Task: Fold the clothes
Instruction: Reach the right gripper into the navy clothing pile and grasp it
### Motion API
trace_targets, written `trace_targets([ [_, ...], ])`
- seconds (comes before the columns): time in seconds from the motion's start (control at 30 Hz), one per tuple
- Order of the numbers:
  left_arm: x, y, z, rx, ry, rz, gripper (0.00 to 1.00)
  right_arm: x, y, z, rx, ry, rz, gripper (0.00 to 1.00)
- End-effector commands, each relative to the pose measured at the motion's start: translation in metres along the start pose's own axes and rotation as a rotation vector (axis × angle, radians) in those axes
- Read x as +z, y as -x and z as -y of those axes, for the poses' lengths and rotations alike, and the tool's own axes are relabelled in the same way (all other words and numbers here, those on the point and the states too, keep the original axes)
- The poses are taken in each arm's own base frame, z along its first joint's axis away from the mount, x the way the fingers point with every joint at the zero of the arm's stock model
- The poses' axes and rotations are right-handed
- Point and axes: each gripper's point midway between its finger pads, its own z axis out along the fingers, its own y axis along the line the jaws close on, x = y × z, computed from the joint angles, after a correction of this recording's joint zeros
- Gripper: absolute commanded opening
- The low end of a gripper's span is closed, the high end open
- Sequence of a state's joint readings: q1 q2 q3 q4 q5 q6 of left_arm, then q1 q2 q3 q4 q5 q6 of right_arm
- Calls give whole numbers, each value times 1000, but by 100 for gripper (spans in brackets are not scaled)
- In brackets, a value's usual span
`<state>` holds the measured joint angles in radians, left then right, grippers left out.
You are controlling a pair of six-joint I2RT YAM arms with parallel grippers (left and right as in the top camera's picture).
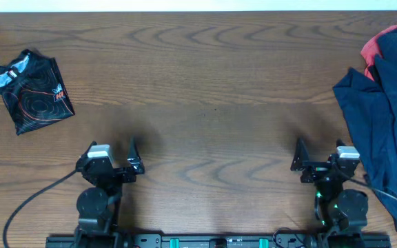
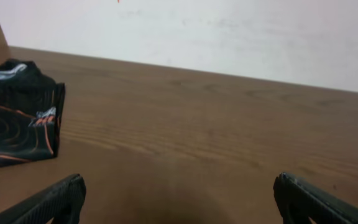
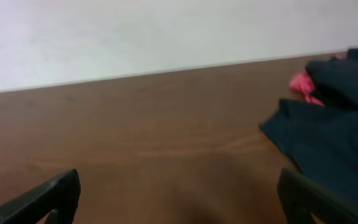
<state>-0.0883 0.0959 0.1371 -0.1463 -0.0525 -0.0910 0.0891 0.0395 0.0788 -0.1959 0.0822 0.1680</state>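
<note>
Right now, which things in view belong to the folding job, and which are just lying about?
Job: small black line-printed garment; heap of dark navy blue garments; red cloth piece.
Other: brown wooden table; black robot cable.

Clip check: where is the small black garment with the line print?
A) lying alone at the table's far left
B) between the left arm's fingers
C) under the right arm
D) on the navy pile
A: the black garment lies alone at the far left, away from the navy pile at the right edge.
</note>
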Motion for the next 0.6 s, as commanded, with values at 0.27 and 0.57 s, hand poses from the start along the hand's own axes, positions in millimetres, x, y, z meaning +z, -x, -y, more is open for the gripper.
trace_targets([
  [0.27,-5,62,8,41,46,-277,98,-4,42,19,-26,-188,-239,99],
  [0.57,-1,59,14,61,57,-569,98,38,38,34,-30,-251,-610,99],
])
